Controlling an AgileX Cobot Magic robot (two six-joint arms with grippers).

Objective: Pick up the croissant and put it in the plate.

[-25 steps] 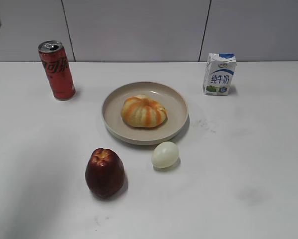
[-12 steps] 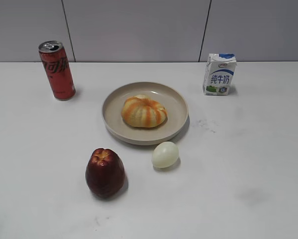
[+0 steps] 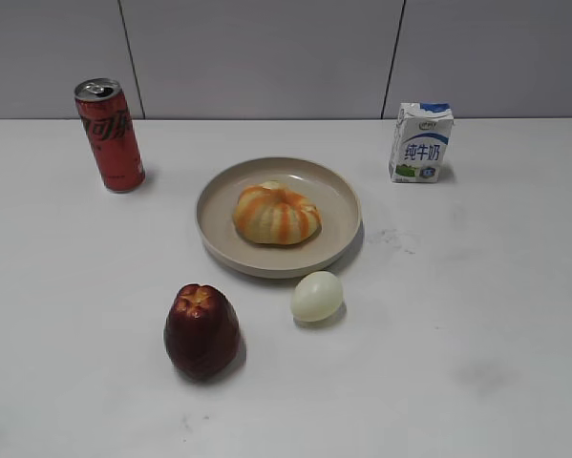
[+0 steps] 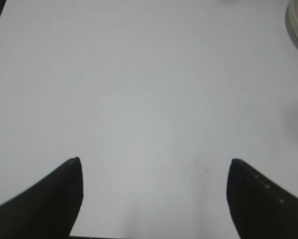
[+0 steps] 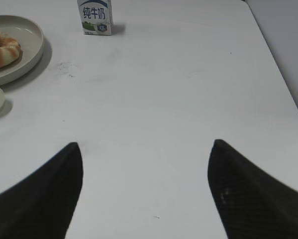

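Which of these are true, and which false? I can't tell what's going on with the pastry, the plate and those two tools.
1. The croissant lies in the plate. True.
2. The egg lies in the plate too. False: it sits on the table, just outside the plate's near rim.
3. The left tool is open with nothing between its fingers. True.
4. The right tool is shut on the milk carton. False: it is open and empty; the carton stands far from it, upright.
5. The red can lies on its side. False: it stands upright.
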